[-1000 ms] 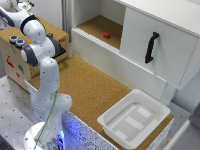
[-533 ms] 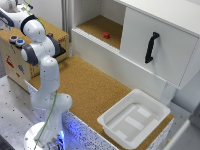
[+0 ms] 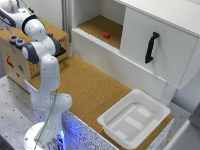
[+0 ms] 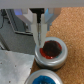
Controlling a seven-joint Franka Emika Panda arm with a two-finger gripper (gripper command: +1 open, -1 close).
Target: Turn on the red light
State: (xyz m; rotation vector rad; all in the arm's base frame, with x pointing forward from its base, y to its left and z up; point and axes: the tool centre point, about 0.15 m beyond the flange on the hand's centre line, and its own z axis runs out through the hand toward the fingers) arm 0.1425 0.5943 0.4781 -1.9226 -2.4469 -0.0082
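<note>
Wrist view shows the pincer (image 4: 41, 31) clenched, its fingers together with the tips just above the red light (image 4: 51, 53), which sits on the edge of the cork-topped surface beside the grey area. Just beside it lies a blue button (image 4: 44, 78). Exterior view shows a white tray (image 3: 134, 118) and a red cube (image 3: 106, 35) in the cabinet (image 3: 150, 30).
</note>
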